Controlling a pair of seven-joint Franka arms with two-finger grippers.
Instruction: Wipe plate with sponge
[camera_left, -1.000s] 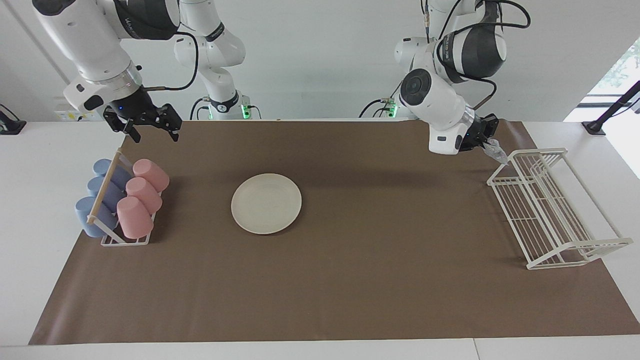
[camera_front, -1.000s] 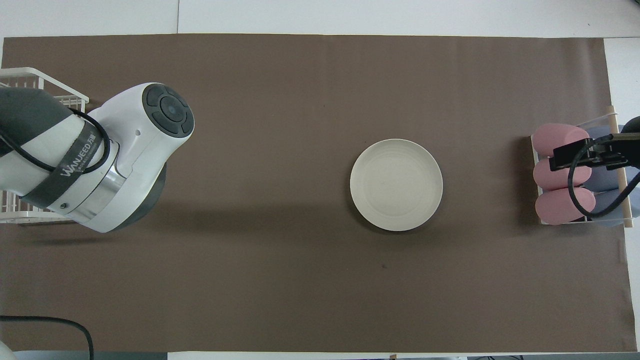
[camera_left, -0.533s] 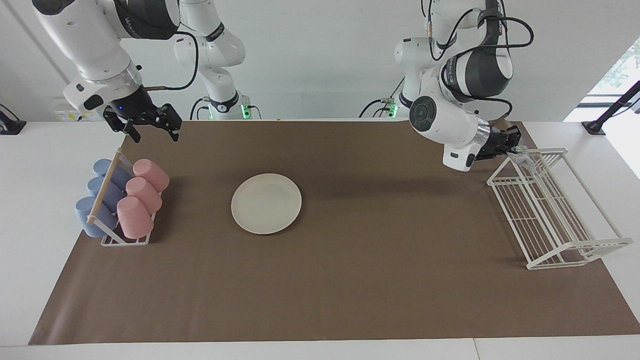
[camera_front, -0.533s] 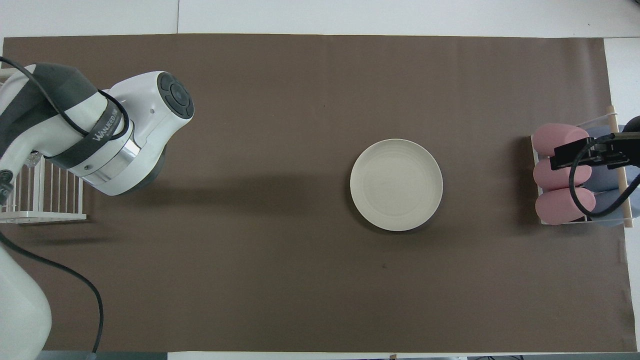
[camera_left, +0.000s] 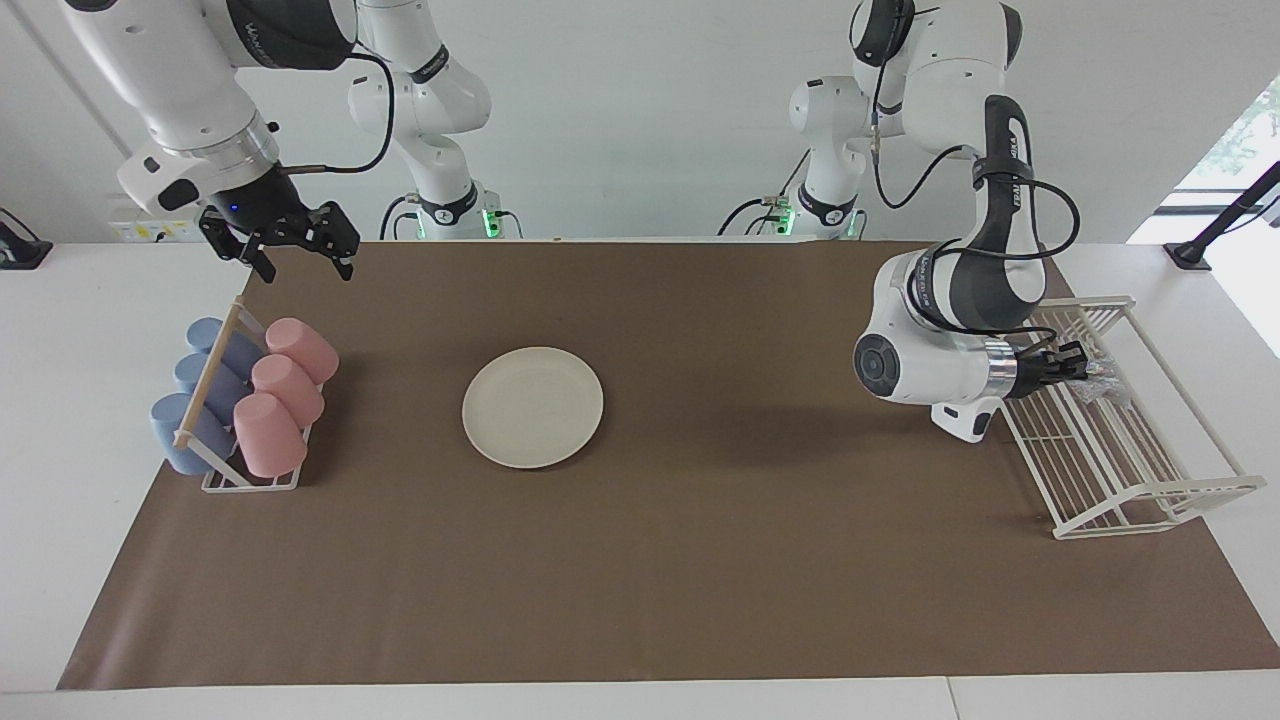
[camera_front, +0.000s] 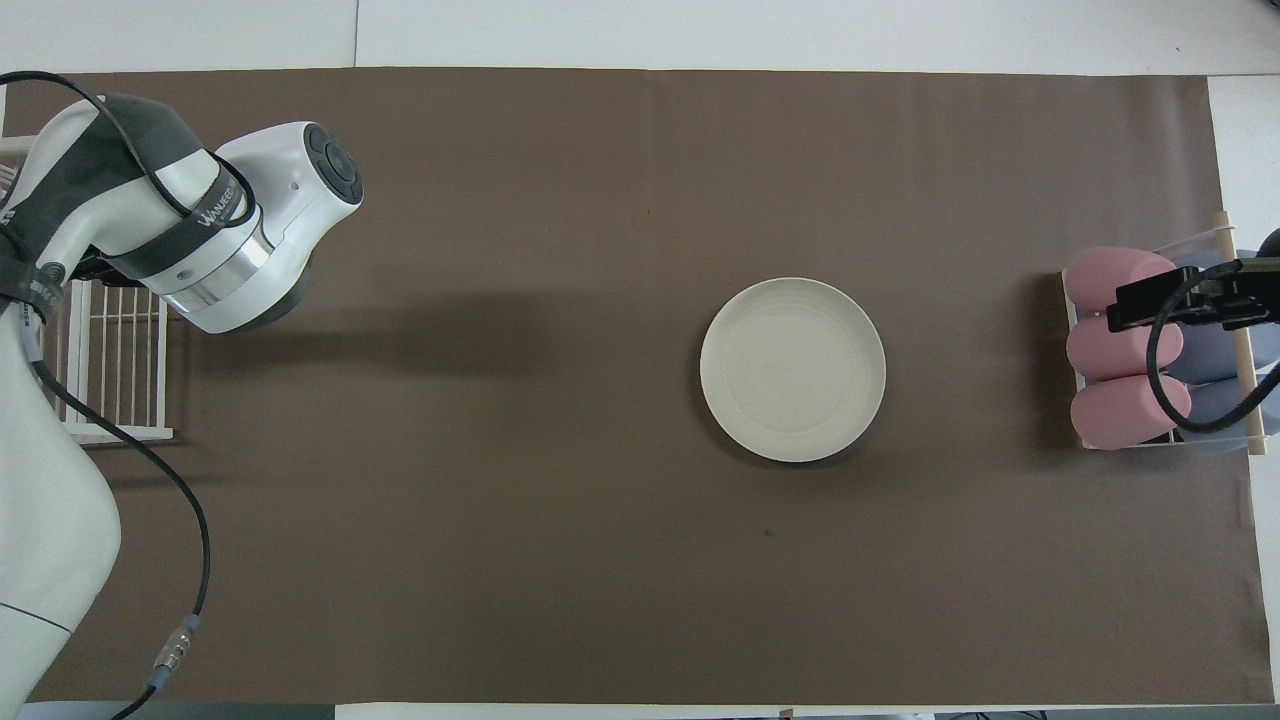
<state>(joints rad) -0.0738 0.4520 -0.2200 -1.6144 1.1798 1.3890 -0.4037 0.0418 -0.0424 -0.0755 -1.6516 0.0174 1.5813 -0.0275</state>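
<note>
Brown paper (camera_left: 700, 560) covers a white table below a plain white wall. At the left arm's end of the table, the left gripper (camera_left: 1078, 365) reaches level into the white wire rack (camera_left: 1130, 455) with its jaws closed on the sponge (camera_left: 1103, 383), a small glittery pad just above the rack's wires. The right gripper (camera_left: 292, 243) waits in the air over the paper's edge near the cup rack (camera_left: 235, 478), jaws wide and holding nothing.

The plate (camera_left: 533, 406) lies flat on the paper, nearer the cup rack than the wire rack and well apart from the sponge.

Procedure (a judgement):
1. If the sponge is being put away, lower it onto the wires before the jaws part.
2. Withdraw level along the approach line; the fingers could snag the rack.

Count:
- Plates: one.
- Sponges: one.
- Wire racks: one.
- Cup racks: one, holding three pink cups (camera_left: 285, 395) and three blue cups (camera_left: 195, 395).
</note>
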